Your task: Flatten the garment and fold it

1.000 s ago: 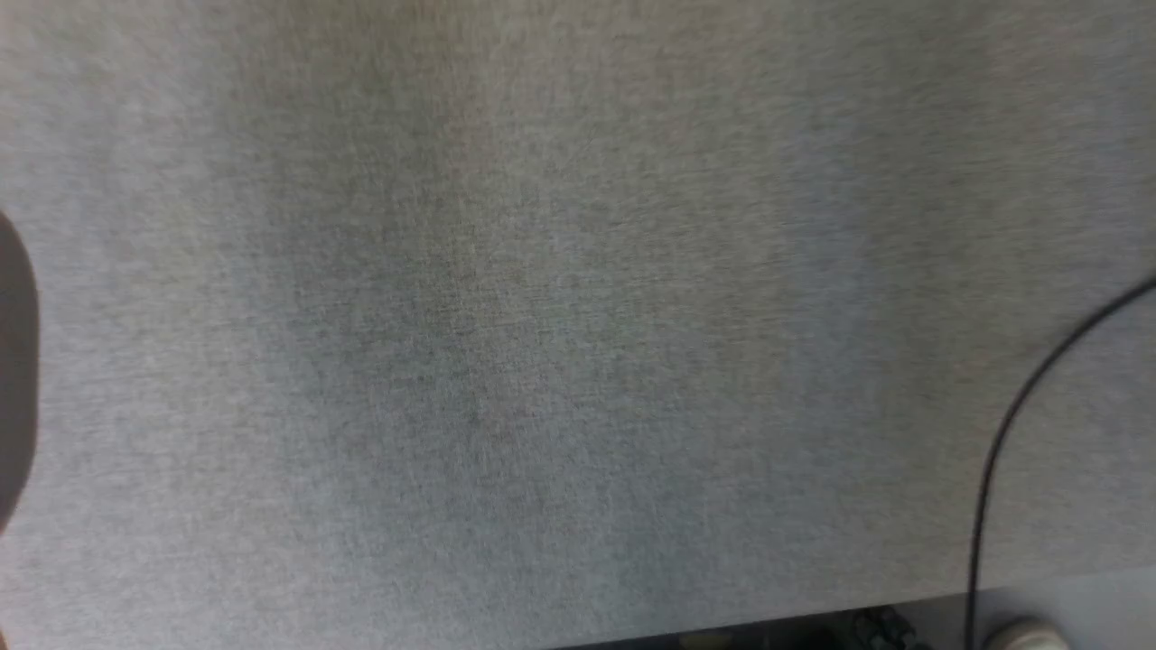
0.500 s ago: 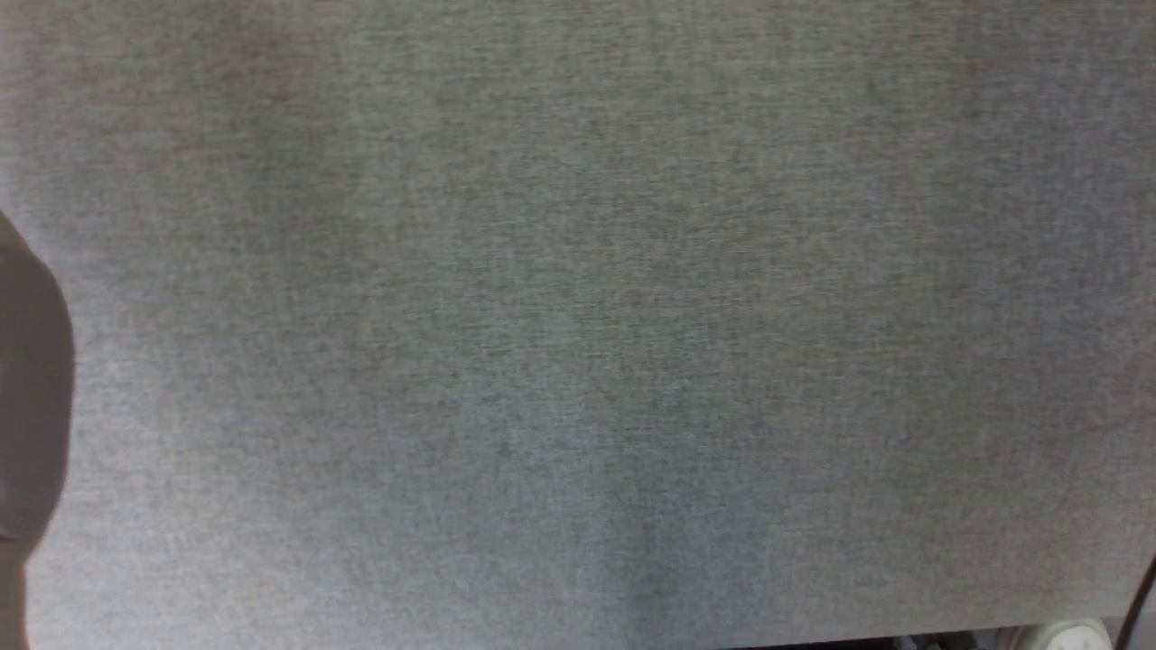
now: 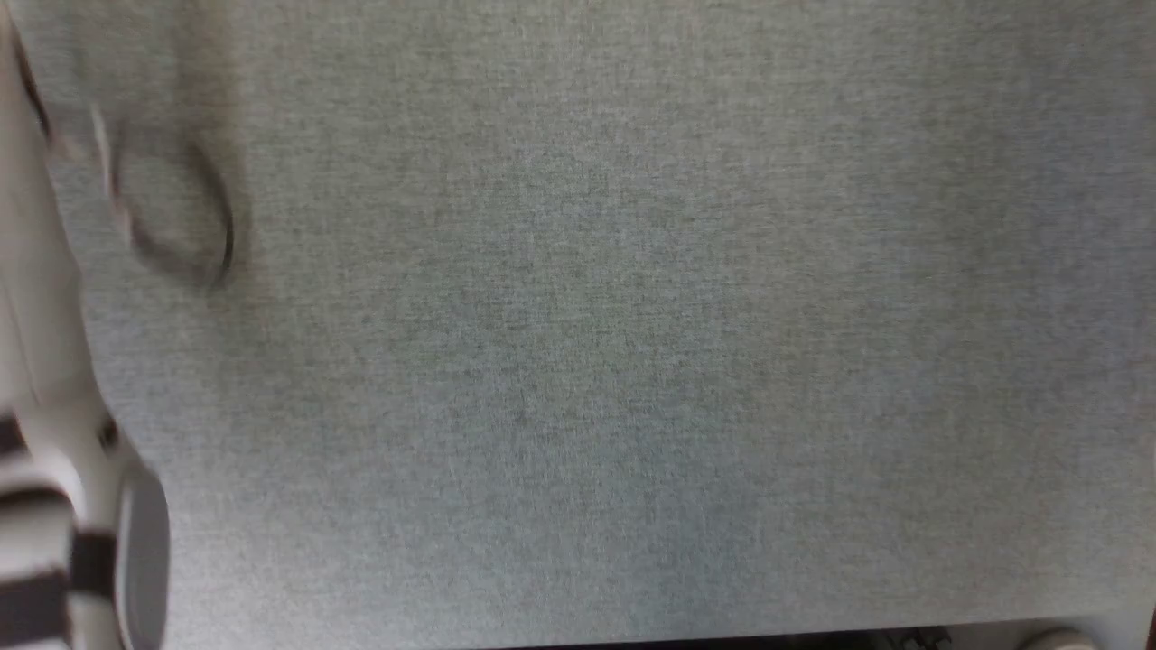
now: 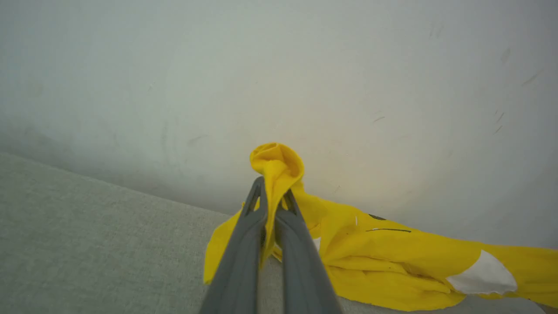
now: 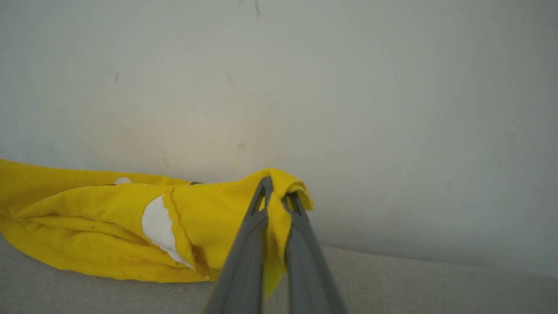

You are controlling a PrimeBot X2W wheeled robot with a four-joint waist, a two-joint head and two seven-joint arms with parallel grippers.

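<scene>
The garment [image 4: 392, 257] is a bright yellow T-shirt with white patches and thin black marks, held up bunched between my grippers above a grey cloth surface [image 4: 87, 244] against a pale wall. In the left wrist view my left gripper [image 4: 271, 192] is shut on a pinched-up fold of it, and the rest trails off to the right. In the right wrist view my right gripper [image 5: 279, 192] is shut on another fold of the garment [image 5: 87, 218], which stretches away to the left with a white patch near the fingers.
The head view looks at the grey cloth surface [image 3: 578, 361], blurred. A pale blurred shape with dark bands [image 3: 41, 506] stands along its left edge. The surface's near edge runs along the bottom, with a pale round thing [image 3: 1052, 639] at the lower right. The pale wall [image 5: 348, 87] rises right behind the garment.
In the head view, the black cable at the right has left the picture and a pale banded shape has come in at the left.
</scene>
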